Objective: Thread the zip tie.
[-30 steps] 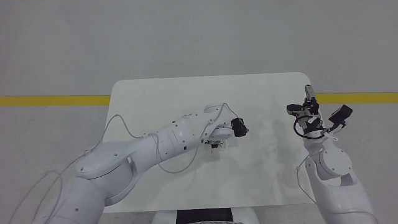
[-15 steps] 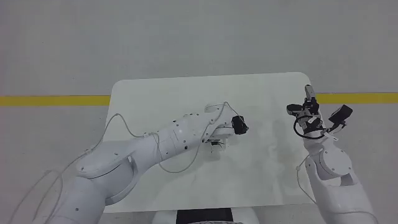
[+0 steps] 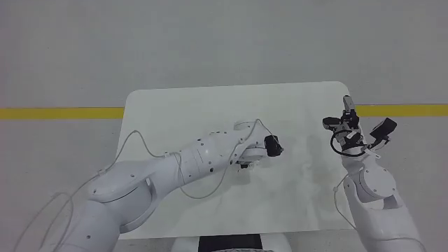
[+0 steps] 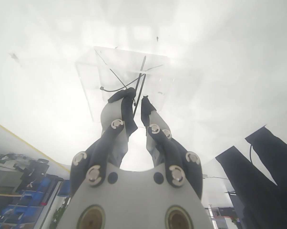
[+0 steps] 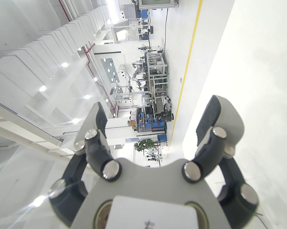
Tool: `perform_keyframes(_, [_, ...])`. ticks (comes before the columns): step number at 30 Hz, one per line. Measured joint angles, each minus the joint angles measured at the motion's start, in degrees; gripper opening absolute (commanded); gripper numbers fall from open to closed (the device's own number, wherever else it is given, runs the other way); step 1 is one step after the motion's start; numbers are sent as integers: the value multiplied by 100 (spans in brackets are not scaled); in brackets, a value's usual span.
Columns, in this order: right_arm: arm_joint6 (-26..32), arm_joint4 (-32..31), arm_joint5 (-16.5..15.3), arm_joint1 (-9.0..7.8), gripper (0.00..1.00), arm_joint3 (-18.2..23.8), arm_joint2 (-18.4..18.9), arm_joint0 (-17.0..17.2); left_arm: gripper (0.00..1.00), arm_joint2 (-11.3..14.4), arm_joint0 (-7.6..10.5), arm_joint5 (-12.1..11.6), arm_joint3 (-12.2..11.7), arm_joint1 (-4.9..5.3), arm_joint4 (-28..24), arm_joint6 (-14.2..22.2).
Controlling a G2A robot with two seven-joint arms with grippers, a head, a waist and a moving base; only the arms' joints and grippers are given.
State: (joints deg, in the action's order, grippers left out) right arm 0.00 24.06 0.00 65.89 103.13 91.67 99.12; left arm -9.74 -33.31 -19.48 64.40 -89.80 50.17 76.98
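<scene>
Between left fingers (image 4: 127, 113) — zip tie (image 4: 139, 85)

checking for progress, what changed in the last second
The left arm shifted slightly toward the robot's right and nearer its body, left pincer at the clear box of zip ties. The right pincer stayed at the table's right edge.

Top: overhead, facing table (image 3: 182, 112); left wrist: close above it; right wrist: outward.

You have the box (image 4: 99, 60) mid-worktop (image 3: 175, 112), zip ties (image 4: 119, 80) inside, left gripper (image 4: 137, 100) over it; right gripper (image 5: 157, 107) well apart at the worktop's right edge
</scene>
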Motion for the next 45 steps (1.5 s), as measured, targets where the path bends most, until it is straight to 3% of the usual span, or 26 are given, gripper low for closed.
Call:
perform_keyframes(12, [0, 0, 0, 0, 100, 0, 0, 0, 9, 0, -107, 0, -144, -51, 126, 121])
perform_keyframes(28, [0, 0, 0, 0, 100, 0, 0, 0, 6, 0, -68, 0, -260, -89, 453, -39])
perform_keyframes(36, [0, 0, 0, 0, 100, 0, 0, 0, 9, 0, -83, 0, -36, -68, 354, 27])
perform_keyframes(45, [0, 0, 0, 0, 100, 0, 0, 0, 14, 0, -108, 0, 42, -31, 519, 95])
